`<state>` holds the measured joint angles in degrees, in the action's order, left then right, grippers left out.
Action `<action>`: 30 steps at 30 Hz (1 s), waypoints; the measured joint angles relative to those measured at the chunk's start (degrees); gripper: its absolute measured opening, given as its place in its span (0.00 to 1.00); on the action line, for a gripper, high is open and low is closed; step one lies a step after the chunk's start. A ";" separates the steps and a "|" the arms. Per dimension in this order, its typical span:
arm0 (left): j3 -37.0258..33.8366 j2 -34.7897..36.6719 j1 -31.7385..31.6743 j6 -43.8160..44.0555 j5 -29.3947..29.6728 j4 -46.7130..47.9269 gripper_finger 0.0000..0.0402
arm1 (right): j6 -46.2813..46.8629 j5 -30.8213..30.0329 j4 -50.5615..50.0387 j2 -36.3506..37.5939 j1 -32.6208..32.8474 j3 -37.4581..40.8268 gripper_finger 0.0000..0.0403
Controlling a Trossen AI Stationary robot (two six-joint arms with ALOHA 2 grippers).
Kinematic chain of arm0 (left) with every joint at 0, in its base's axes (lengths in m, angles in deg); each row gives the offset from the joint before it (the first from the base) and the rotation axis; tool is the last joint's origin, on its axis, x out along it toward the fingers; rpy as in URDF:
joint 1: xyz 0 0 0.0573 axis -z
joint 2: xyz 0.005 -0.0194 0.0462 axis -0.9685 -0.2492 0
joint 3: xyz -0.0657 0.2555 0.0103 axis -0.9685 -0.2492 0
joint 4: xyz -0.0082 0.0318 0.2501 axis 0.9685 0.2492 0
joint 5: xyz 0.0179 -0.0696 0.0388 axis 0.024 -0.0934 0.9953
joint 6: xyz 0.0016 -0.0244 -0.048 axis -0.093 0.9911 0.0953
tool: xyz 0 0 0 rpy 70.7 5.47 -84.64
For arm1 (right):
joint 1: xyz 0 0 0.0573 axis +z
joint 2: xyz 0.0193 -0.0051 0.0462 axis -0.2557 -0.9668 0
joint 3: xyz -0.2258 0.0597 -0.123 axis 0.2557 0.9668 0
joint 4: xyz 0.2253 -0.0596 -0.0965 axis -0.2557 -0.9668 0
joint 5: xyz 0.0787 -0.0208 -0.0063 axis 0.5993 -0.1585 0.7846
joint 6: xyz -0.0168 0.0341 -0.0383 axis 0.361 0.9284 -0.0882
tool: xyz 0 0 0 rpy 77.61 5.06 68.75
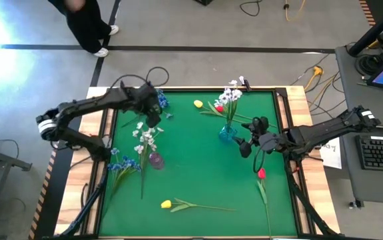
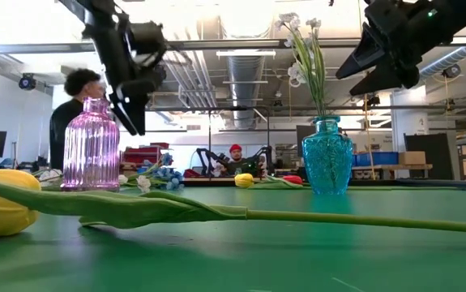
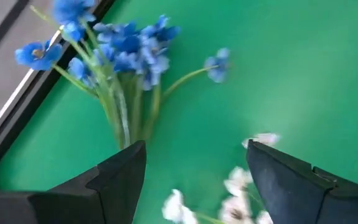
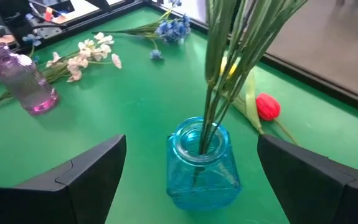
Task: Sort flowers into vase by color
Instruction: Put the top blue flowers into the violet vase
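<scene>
Left gripper (image 1: 152,112): above the far left part of the green table (image 1: 198,180); jaws part open with nothing between them.
Blue flowers at the far edge (image 3: 119,46): lying flat just ahead of the left jaws, stems pointing back toward the gap between them, blooms toward the table edge.
White flowers on the mat (image 1: 144,138): lying loose just behind and below the left jaws, next to the pink vase; their blooms show between the left fingertips in the left wrist view.
Pink vase (image 1: 156,160): upright, holding no stems, nearer the front than the left gripper.
Second blue bunch (image 1: 121,164): lying on the mat beside the pink vase, toward the left edge.
Right gripper (image 1: 246,139): just right of the blue vase, jaws wide apart and holding nothing.
Blue vase (image 4: 202,163): upright, directly ahead of the right jaws and centred on their gap, with green stems standing in it.
White flowers in the vase (image 1: 230,97): blooms rising above the blue vase's neck.
Red tulip (image 4: 268,106): lying on the mat beyond the blue vase.
Second red tulip (image 1: 261,175): on the mat just in front of the right gripper.
Yellow tulip, front (image 1: 166,204): lying near the front edge, far from both jaws.
Yellow tulip, far (image 1: 198,104): lying between the two grippers near the far edge.
</scene>
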<state>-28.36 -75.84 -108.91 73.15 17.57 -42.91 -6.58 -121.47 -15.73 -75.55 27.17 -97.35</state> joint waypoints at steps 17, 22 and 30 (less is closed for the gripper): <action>-0.11 -12.93 -11.80 -12.54 -5.10 -4.54 0.67 | -1.09 -4.16 0.54 -0.31 -3.10 0.63 0.88; -0.11 -15.41 -11.78 -13.13 -5.03 -5.67 0.67 | -3.11 -4.05 3.00 -1.17 -4.15 0.67 0.88; -0.11 -17.72 -11.87 -14.11 -4.75 -6.71 0.67 | -4.53 -3.98 4.85 -1.90 -4.15 0.67 0.88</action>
<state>-28.47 -93.56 -120.78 59.03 12.82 -49.62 -11.11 -125.45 -10.88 -77.45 23.02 -96.69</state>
